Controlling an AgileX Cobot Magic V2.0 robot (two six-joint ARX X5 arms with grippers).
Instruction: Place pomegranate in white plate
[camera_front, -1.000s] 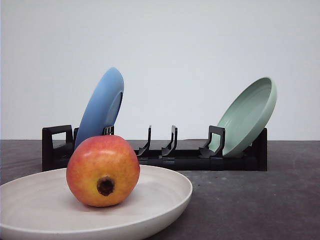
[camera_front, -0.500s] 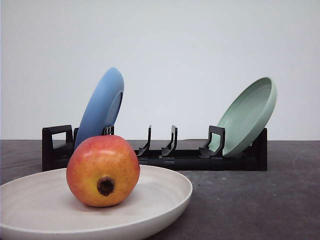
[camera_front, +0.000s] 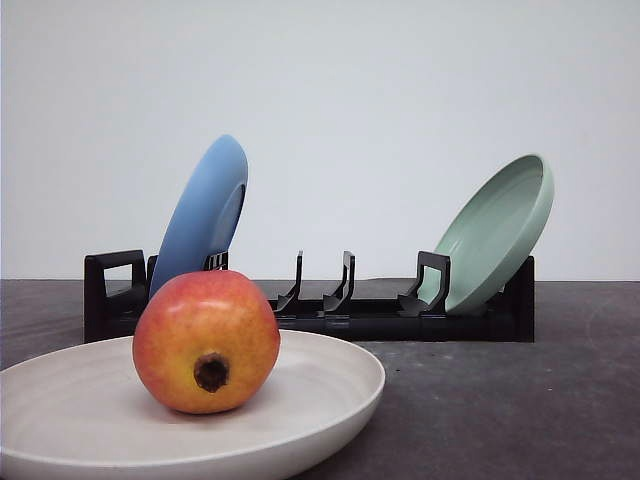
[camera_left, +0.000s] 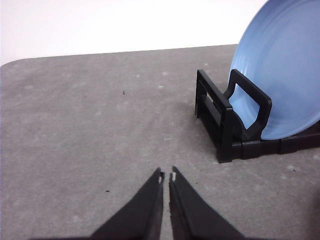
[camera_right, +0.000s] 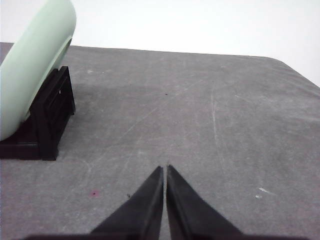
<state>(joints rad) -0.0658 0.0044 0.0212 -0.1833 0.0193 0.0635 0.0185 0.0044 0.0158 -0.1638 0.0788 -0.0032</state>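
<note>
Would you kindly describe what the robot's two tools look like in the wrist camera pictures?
Both look alike. The left tool has two matte black fingers, broad at the base and tapering to slim pointed tips, each tip carrying a small pale mark on its inner edge. The right tool has the same black, wedge-shaped tapering fingers, plain at the tips. No cables, labels or other markings can be seen on either.

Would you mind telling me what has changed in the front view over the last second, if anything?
Nothing has visibly changed. The pomegranate rests in the white plate exactly as before, its dark calyx facing the camera. The blue plate and green plate lean in the black rack where they were.
</note>
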